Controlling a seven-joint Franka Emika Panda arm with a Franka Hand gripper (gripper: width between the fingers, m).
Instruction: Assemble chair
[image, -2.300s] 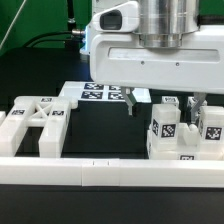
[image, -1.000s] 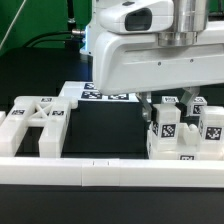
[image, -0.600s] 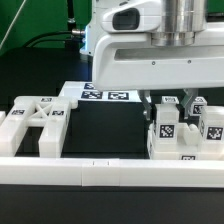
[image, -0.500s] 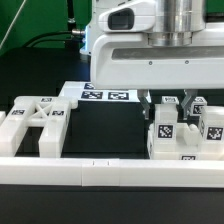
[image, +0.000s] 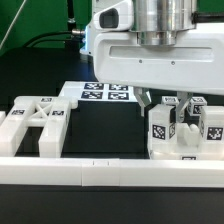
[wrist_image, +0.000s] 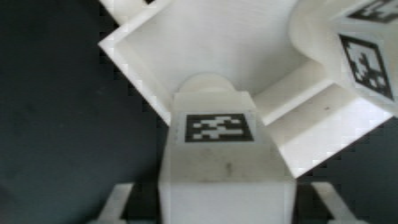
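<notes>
The tool (image: 164, 101) is closed partway on a tagged white chair piece (image: 162, 128), one finger on each side, as the wrist view (wrist_image: 217, 140) shows. That piece stands on a white base piece behind the long rail (image: 110, 171). To the left lies the X-braced frame (image: 35, 122); beyond, the marker board (image: 100, 93).

Black table (image: 105, 130) carries chair parts (image: 35, 122), marker board (image: 100, 93), rail (image: 100, 172).

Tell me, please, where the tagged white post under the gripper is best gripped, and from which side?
Grip the tagged post near its top, coming straight down from above: it stands upright, and its side faces look flat and parallel, which suits the gripper. Other white pieces crowd its base, so a side approach looks blocked.
</notes>
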